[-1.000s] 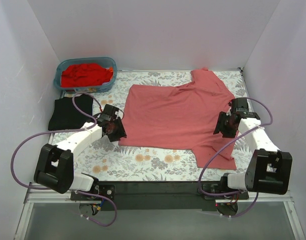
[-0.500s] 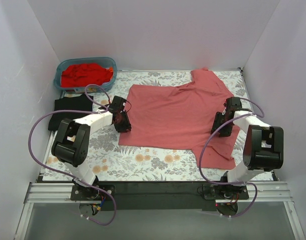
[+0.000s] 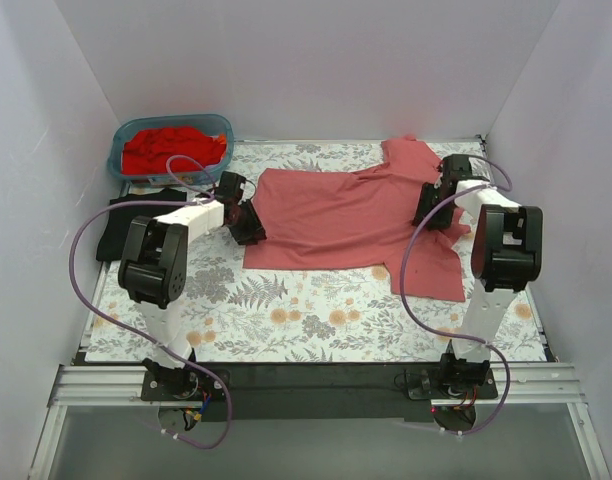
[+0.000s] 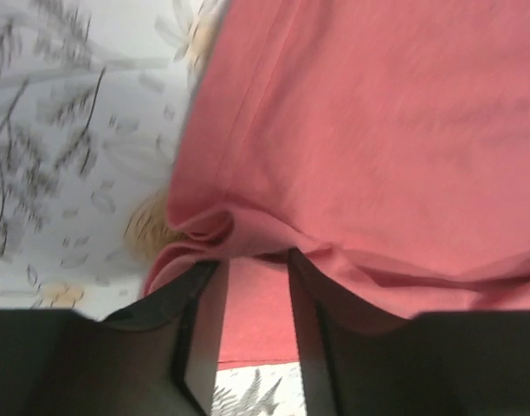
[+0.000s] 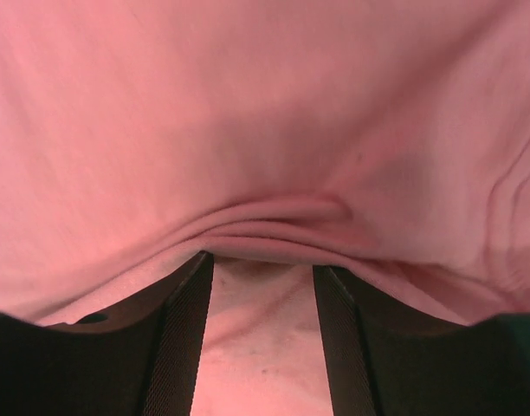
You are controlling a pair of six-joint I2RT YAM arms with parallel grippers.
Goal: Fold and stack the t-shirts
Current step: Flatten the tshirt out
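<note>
The dusty salmon-pink t-shirt (image 3: 336, 222) lies spread across the middle of the floral cover, with one sleeve reaching toward the far edge. My left gripper (image 3: 248, 224) is at its left edge and my right gripper (image 3: 432, 205) at its right side. In the left wrist view, pink cloth (image 4: 378, 130) bunches over the tips of my left gripper (image 4: 252, 256), which is partly open. In the right wrist view, my half-open right gripper (image 5: 263, 258) pushes up a ridge of the same shirt (image 5: 248, 104). A black t-shirt (image 3: 113, 235) lies at the left, partly under the left arm.
A blue bin (image 3: 120, 166) in the far left corner holds bright red t-shirts (image 3: 174, 148). White walls close in the left, far and right sides. The floral cover (image 3: 286, 315) shows bare along the near strip in front of the pink shirt.
Both arms have reached toward the far side, carrying the pink shirt's side edges with them. The shirt's near hem has pulled away from the arm bases, so the shirt looks shorter.
</note>
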